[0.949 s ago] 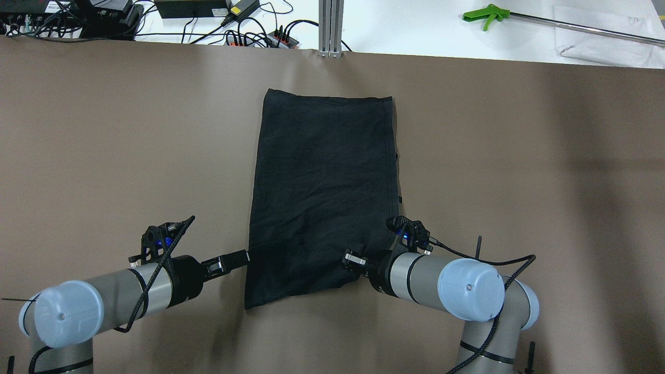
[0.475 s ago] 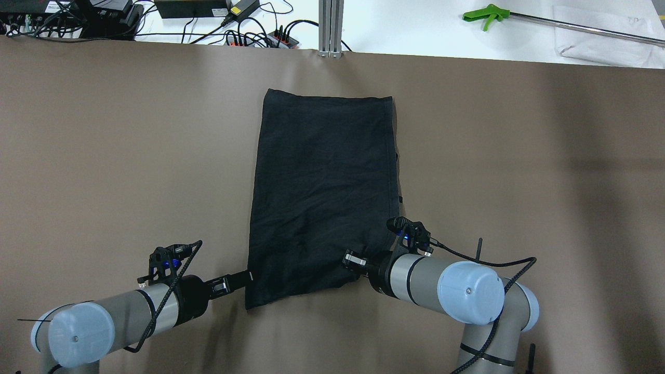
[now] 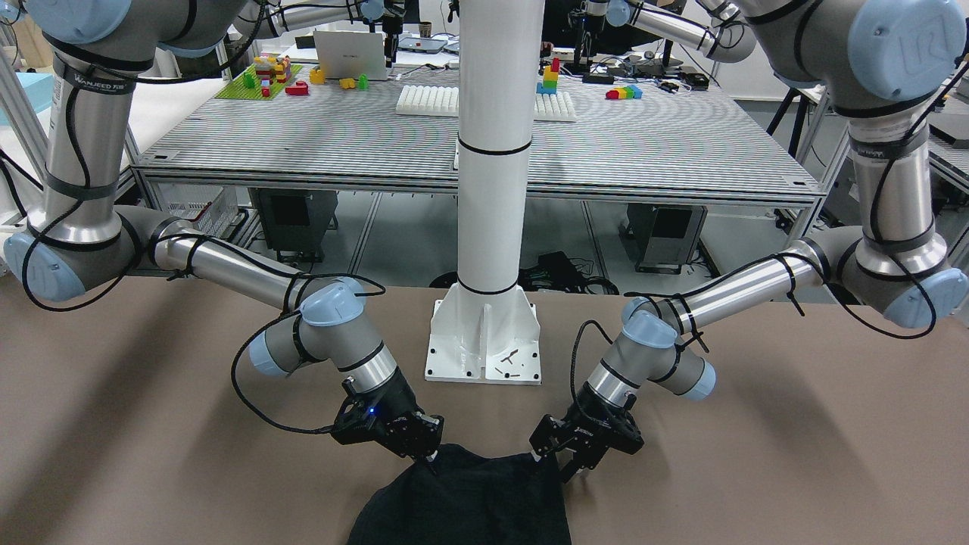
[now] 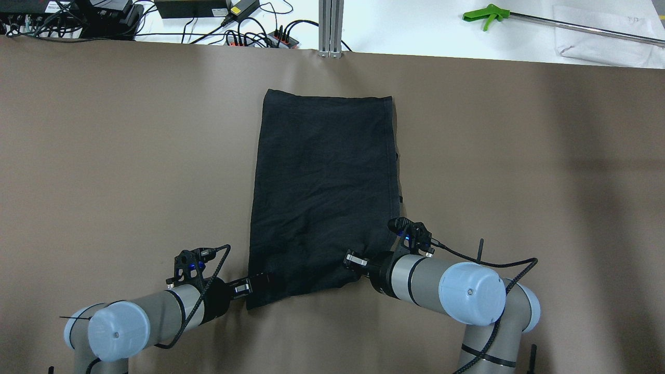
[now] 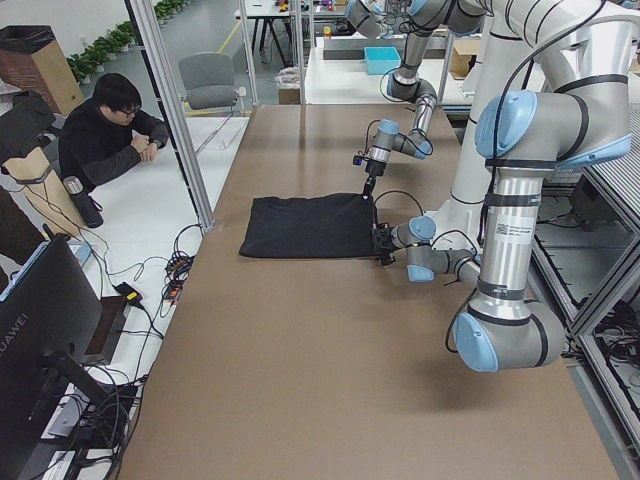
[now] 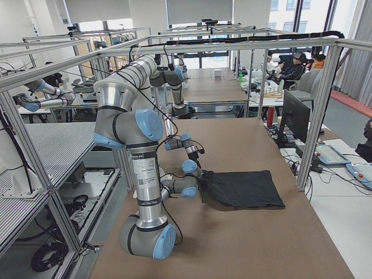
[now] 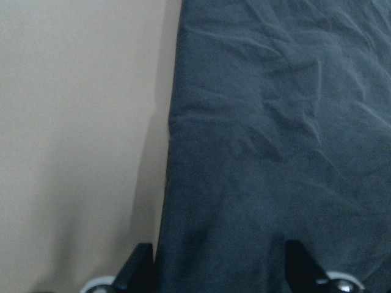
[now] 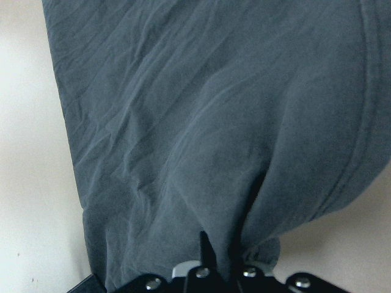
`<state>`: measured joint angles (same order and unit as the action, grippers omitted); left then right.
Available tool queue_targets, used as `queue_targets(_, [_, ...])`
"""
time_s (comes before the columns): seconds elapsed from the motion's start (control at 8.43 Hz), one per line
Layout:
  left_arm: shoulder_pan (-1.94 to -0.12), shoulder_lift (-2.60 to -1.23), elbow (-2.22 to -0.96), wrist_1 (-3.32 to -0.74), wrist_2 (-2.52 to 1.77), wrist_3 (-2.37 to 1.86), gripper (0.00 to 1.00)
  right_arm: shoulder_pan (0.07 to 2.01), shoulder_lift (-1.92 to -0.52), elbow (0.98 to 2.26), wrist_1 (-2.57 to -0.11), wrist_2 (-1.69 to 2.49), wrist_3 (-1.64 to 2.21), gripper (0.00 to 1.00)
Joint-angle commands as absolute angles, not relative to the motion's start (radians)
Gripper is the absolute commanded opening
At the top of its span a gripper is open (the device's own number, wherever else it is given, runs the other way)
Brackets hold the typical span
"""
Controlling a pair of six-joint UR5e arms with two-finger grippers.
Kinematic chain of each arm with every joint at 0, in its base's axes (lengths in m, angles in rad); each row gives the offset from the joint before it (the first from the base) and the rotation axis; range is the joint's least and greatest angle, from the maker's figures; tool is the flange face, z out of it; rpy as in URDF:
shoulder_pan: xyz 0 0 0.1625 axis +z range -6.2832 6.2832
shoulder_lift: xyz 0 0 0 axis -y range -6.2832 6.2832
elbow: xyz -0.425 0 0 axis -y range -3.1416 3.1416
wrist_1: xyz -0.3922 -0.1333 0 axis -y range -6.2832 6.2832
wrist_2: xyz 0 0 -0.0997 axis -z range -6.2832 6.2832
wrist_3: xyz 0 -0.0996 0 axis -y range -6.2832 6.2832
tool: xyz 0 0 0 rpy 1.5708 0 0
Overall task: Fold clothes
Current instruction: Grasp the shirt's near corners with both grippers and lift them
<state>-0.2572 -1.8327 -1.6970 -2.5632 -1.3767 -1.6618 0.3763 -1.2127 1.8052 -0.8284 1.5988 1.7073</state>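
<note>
The clothes are one plain black garment [image 4: 322, 187] lying flat as a long rectangle on the brown table [image 4: 130, 156], also seen as the garment [image 3: 469, 503]. My right gripper [image 4: 354, 261] is shut on its near right corner, and the right wrist view shows the fabric [image 8: 214, 122] bunched up into the closed gripper [image 8: 223, 262]. My left gripper [image 4: 264, 283] sits at the near left corner. It is open in the left wrist view, its fingertips [image 7: 142, 262] straddling the garment's side hem [image 7: 168, 183] with cloth between them.
The white pillar's base [image 3: 484, 344] stands just behind the garment's near edge. Cables and power strips [image 4: 260, 35], an aluminium post [image 4: 331, 26] and a green-handled grabber [image 4: 488, 15] lie past the far edge. A person [image 5: 110, 135] sits beyond the table's far side.
My left arm has moved nearer and to the right, bringing its open fingers from beside the garment onto its near left corner. The right arm and its hold are unchanged.
</note>
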Motion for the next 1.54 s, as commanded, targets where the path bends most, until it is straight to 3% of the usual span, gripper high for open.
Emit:
queue_targets(0.0, [-0.267,-1.833,-1.71,-2.563,-1.384,-1.661,0.08,0.376,-1.213,1.805,-0.828,1.598,1.709,0.0])
queue_targets(0.12, [-0.265,-1.835,-1.71,-2.563,-1.385,-1.661,0.0,0.376,-1.213,1.804,-0.828,1.598,1.707,0.0])
queue_targets(0.36, [-0.265,-1.845,-1.739,-2.551,-1.382,-1.664,0.0,0.376,-1.213,1.805,-0.825,1.6,1.709,0.0])
queue_targets(0.47, [-0.268,-1.842,-1.817,-2.467,-1.4,-1.664,0.0,0.376,-1.216,1.81,-0.822,1.601,1.707,0.0])
queue_targets(0.71, [-0.291,-1.83,-1.925,-2.398,-1.456,-1.664,0.0,0.367,-1.264,1.906,-0.822,1.626,1.706,0.0])
queue_targets(1.42, [-0.314,-1.825,-2.008,-2.404,-1.528,-1.66,0.0,0.184,-1.462,2.114,-0.819,1.569,1.796,0.0])
